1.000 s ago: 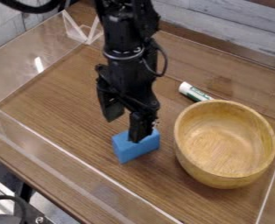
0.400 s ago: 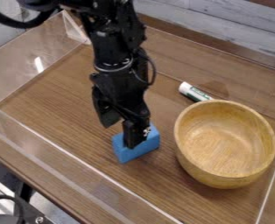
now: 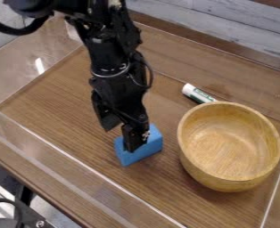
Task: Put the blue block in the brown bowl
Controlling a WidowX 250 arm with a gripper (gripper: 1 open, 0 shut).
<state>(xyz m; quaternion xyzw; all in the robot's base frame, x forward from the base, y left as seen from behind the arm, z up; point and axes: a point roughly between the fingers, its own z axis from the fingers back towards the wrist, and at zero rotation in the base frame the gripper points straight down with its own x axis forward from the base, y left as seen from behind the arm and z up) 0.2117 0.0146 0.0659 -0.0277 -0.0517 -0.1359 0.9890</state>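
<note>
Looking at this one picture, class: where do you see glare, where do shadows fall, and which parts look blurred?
Camera view: pale glare streaks the clear wall at left; soft shadow sits inside the bowl and beside the block under the gripper; the marker is too soft for detail; lighting is otherwise even.

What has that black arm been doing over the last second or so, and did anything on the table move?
The arm leaned left in the picture, and the gripper shifted slightly left over the blue block, jaws open around it, nothing grasped. The block, brown bowl and marker stayed put.
</note>
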